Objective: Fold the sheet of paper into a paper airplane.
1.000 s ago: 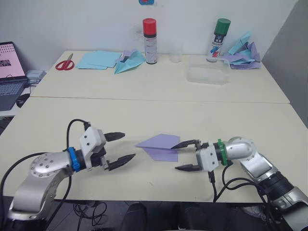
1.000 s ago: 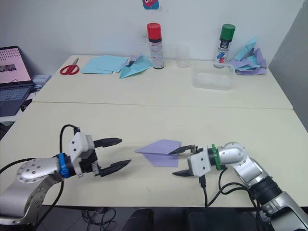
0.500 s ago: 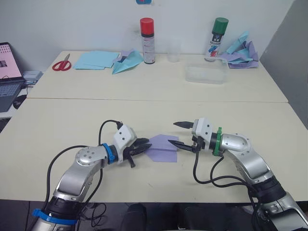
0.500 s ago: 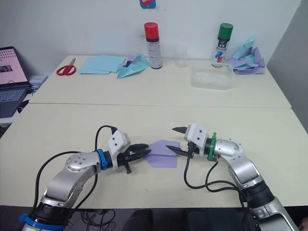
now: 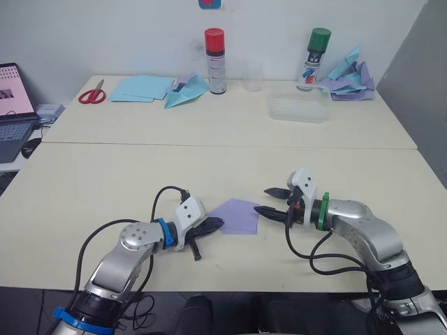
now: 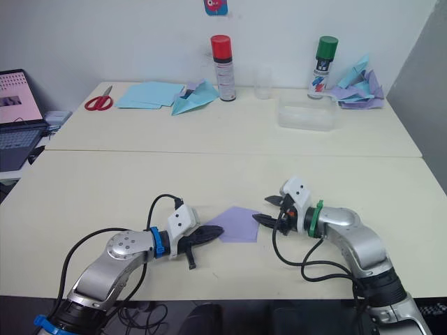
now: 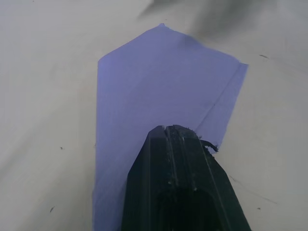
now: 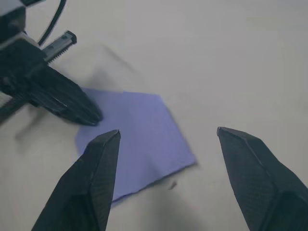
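**Flattening the lavender fold**

While its two black fingers are pressed together, the left tool (image 5: 209, 225) lies on the near-left edge of the sheet of paper (image 5: 237, 215), pinning it flat to the surface (image 5: 105, 181). Opposite it, the right tool (image 5: 271, 201) hovers with its fingers spread wide, one tip just at the paper's right edge, gripping nothing. The paper lies low between the two tools, at the middle of the near surface, a partly folded shape with a point towards the far side and a crease along one side.

To do this step well, I'd judge the left tool should keep its press steady so the sheet cannot slide, while the right takes the free edge close to the crease and folds it over squarely; a thin sheet like this will skid or buckle if pushed from one side alone.

Counting round: one lavender sheet in work, two tools, two spray cans (image 5: 215, 60) at the back, one pair of scissors (image 5: 92, 92), at least two light blue folded papers (image 5: 186, 89), one clear tub (image 5: 300, 108).
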Controlling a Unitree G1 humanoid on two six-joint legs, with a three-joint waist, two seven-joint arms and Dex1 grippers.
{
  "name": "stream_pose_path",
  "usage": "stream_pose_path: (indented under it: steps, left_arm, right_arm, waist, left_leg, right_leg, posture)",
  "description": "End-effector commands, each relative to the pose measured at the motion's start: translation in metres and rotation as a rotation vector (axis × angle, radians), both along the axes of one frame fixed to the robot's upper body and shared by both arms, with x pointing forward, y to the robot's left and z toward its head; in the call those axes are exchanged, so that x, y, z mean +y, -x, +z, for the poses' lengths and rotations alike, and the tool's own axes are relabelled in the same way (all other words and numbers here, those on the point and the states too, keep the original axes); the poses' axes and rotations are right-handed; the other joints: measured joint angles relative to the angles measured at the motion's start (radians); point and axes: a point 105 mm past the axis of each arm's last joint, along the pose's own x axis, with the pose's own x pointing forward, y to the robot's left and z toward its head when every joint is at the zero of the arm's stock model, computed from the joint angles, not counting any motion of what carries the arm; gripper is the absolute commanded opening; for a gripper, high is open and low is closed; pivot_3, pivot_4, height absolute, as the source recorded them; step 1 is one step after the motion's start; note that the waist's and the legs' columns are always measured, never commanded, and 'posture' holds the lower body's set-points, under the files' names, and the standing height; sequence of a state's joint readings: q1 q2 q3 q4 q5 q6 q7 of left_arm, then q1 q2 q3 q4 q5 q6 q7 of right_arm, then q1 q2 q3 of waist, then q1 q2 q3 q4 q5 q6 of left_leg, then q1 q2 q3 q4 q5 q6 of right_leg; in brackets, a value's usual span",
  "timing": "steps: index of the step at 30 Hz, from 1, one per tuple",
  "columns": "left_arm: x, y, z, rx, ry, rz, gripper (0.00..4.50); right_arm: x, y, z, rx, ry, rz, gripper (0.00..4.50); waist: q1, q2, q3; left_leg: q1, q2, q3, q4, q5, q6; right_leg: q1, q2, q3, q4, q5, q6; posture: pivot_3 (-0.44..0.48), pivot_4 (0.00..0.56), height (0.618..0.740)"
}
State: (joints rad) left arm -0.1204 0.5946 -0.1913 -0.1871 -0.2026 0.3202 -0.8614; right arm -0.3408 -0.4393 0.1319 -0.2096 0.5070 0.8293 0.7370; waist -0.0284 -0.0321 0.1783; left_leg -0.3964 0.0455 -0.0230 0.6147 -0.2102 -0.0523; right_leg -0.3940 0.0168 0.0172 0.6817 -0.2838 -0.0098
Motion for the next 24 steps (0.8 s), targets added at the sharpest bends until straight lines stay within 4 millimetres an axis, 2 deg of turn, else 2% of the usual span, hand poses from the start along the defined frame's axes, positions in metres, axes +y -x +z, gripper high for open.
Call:
stream_pose_path:
  steps: [1,3,6,9,13,17,23,24]
  left_arm:
    - [0.004,0.005,-0.014,0.042,-0.038,0.005,0.02]
    - [0.006,0.006,-0.014,0.045,-0.042,0.009,0.02]
    - [0.008,0.007,-0.015,0.047,-0.043,0.015,0.02]
    - [0.009,0.007,-0.014,0.044,-0.038,0.028,0.02]
    - [0.01,0.01,-0.014,0.051,-0.03,0.037,0.02]
    - [0.009,0.013,-0.017,0.062,-0.03,0.036,0.02]
    - [0.009,0.01,-0.02,0.068,-0.036,0.042,0.02]
    - [0.01,0.01,-0.021,0.072,-0.037,0.044,0.0]
  right_arm:
    - [0.002,-0.005,-0.003,0.137,-0.015,-0.028,3.34]
    - [0.0,-0.003,-0.011,0.209,0.037,-0.016,3.34]
    - [-0.004,-0.009,-0.013,0.263,0.053,-0.062,3.34]
    - [-0.005,-0.014,-0.015,0.22,0.124,-0.071,3.34]
    - [0.007,-0.011,-0.014,0.261,0.08,-0.034,3.34]
    - [0.032,-0.003,-0.014,0.329,-0.011,0.04,3.34]
    - [0.052,-0.014,-0.022,0.314,-0.08,0.034,3.34]
    - [0.054,-0.016,-0.022,0.306,-0.084,0.035,3.16]
  waist:
    - [0.0,0.0,0.0]
    - [0.0,0.0,0.0]
    - [0.0,0.0,-0.001]
    - [-0.001,0.0,-0.002]
    - [-0.002,0.0,-0.002]
    - [-0.006,0.0,-0.003]
    - [-0.006,0.001,-0.003]
    - [-0.006,0.001,-0.004]
  left_leg:
    - [0.0,0.0,0.0,0.0,0.0,0.0]
    - [0.0,0.0,0.0,0.0,0.0,0.0]
    - [0.0,0.0,0.0,0.0,0.0,0.0]
    - [0.0,0.0,0.0,0.0,0.0,0.0]
    - [0.001,0.0,0.0,0.0,0.0,0.0]
    - [0.005,0.0,0.0,0.0,0.0,0.0]
    - [0.006,0.001,0.0,-0.001,0.0,0.0]
    - [0.006,0.001,0.0,-0.001,0.0,0.0]
  right_leg:
    - [0.0,0.0,0.0,0.0,0.0,0.0]
    - [0.0,0.0,0.0,0.0,0.0,0.0]
    - [0.0,0.0,0.0,-0.001,0.0,0.0]
    - [0.0,0.0,0.0,-0.001,0.0,0.0]
    - [0.001,0.0,0.0,0.0,0.0,0.001]
    - [0.004,0.002,0.0,-0.001,0.0,0.001]
    - [0.004,0.005,0.0,0.0,0.0,0.0]
    - [0.005,0.005,0.0,0.0,0.0,0.0]
  posture:
    - [0.0,0.15,0.74]
    - [0.0,0.15,0.74]
    - [0.0,0.15,0.74]
    - [0.0,0.15,0.74]
    - [0.0,0.15,0.74]
    - [0.0,0.15,0.74]
    - [0.0,0.15,0.74]
    - [0.0,0.15,0.74]
